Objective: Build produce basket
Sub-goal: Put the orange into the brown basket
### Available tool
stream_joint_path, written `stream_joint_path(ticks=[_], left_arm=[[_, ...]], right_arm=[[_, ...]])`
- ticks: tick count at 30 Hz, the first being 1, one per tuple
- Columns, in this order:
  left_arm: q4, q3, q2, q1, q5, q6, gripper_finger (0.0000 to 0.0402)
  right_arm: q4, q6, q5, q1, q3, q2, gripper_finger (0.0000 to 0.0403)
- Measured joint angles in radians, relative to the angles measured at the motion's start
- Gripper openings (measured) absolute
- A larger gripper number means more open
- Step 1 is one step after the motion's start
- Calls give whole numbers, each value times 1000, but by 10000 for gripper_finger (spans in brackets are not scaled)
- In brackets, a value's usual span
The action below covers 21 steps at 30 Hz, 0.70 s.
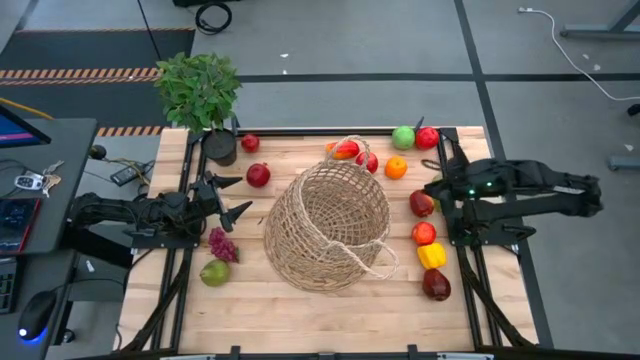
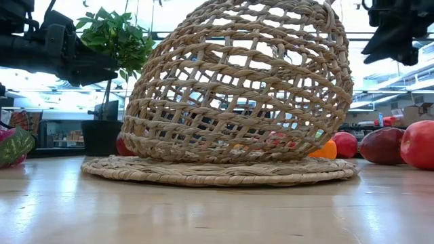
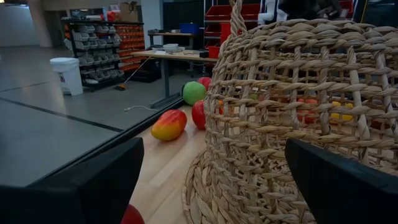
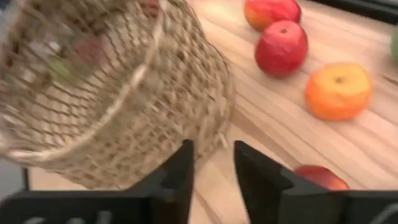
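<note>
The basket (image 1: 328, 228) stands upright mid-table, mouth up. The right gripper (image 4: 211, 163) sits just beside it, fingers a little apart, holding nothing. The left gripper (image 1: 232, 196) waits wide open, empty. A bump could slide the basket into the produce (image 1: 397, 167) behind it.

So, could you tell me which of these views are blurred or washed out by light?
Right wrist view: the basket is smeared with motion blur, while the orange stays fairly crisp. Low view: bright backlight behind the basket leaves the plant and arms in silhouette. High view: evenly lit and sharp. Left wrist view: own fingers soft.
</note>
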<state>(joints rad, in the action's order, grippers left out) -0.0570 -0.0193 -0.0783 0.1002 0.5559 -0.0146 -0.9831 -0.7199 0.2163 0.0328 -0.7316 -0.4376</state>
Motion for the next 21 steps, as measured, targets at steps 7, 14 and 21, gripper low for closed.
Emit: stream_joint_path(ticks=[7, 14, 21], left_arm=[[0, 0, 0, 0, 0, 0, 398], [0, 0, 0, 0, 0, 0, 398], [0, 0, 0, 0, 0, 0, 398]], right_arm=[[-65, 18, -44, 62, -3, -122, 252], [-127, 98, -111, 149, -3, -232, 321], [-136, 208, -262, 207, -3, -330, 367]])
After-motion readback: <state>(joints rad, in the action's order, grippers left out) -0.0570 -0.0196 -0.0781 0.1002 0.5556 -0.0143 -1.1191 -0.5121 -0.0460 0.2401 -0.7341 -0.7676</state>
